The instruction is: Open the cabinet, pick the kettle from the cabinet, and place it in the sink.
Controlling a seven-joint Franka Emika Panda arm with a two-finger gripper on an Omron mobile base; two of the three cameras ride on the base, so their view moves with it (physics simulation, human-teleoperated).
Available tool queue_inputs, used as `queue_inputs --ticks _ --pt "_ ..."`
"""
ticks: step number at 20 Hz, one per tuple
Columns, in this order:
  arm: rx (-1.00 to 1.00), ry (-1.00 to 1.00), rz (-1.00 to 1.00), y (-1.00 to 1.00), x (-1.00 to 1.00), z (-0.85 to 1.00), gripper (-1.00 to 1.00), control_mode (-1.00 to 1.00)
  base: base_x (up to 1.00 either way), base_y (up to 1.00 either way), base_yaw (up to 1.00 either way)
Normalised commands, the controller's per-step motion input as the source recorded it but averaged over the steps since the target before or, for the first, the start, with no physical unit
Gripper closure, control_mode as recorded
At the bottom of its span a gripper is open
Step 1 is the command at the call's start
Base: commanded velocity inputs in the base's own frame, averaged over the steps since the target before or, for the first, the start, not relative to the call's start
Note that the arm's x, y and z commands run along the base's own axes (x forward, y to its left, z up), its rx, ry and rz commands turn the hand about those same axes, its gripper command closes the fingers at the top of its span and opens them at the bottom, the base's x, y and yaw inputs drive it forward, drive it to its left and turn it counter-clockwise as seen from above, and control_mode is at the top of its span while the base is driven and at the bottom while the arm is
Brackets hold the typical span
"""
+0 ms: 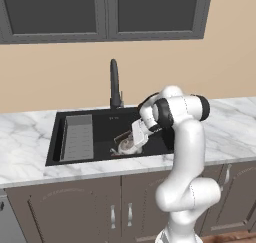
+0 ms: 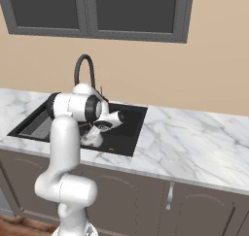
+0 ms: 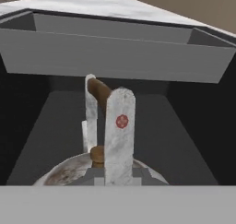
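Gripper (image 3: 105, 121) lowered inside the black sink (image 1: 105, 121), fingers (image 3: 120, 126) at the near pale upright of the kettle's handle — silvery body seen just beneath the fingertips, apparently near the basin floor, ribbed grey tray (image 1: 77, 137) set beyond them, black faucet (image 1: 115, 84) behind.

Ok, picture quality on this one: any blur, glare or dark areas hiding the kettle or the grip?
Left base view: even flat light, kettle small and soft against the black sink. Right base view: arm hides most of it. Hand view: sharp, no glare; gripper at the pale upright of the handle, basin walls dark.
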Motion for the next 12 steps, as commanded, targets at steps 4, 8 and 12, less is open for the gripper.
queue_inputs --ticks 4,8,12 --pt "0.00 0.00 0.00 0.00 0.21 -0.31 1.00 -1.00 0.00 0.00 0.00" --pt "0.00 0.00 0.00 0.00 0.24 -0.28 1.00 -1.00 0.00 0.00 0.00" --pt "0.00 0.00 0.00 0.00 0.21 -0.29 1.00 -1.00 0.00 0.00 0.00"
